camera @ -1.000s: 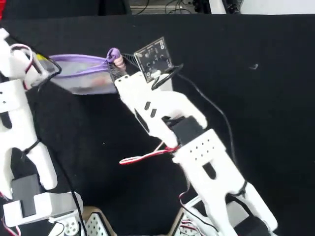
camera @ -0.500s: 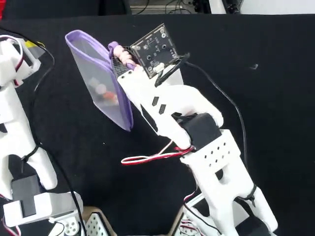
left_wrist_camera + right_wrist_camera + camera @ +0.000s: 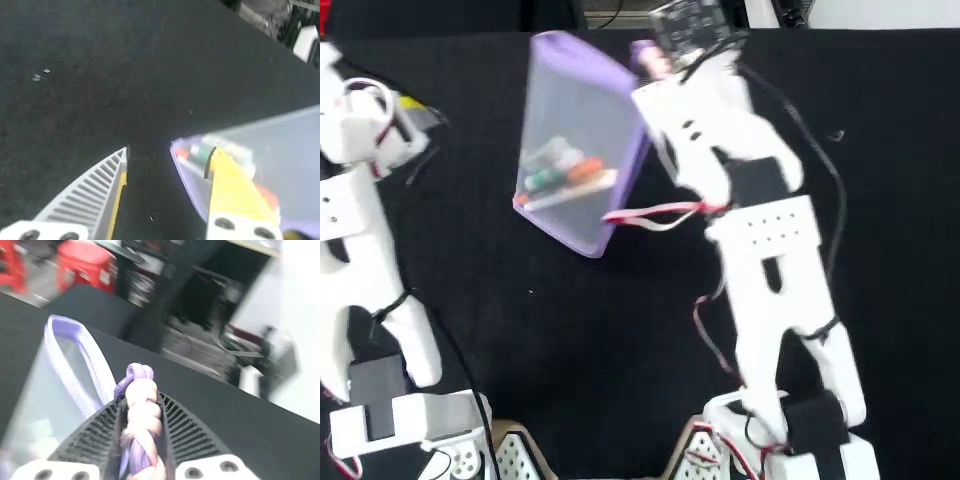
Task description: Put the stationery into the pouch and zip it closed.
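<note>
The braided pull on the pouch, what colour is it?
Purple and pale pink; the pull shows best in the right wrist view, pinched by the right gripper.

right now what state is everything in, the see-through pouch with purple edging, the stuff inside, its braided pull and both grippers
clear plastic pouch with purple edging: hanging tilted from its pull; zip state unclear
stationery: inside the pouch, toward its low end
braided purple and pink pull: pinched in the right gripper
right gripper: shut on the pull
left gripper: open, holding nothing
</note>
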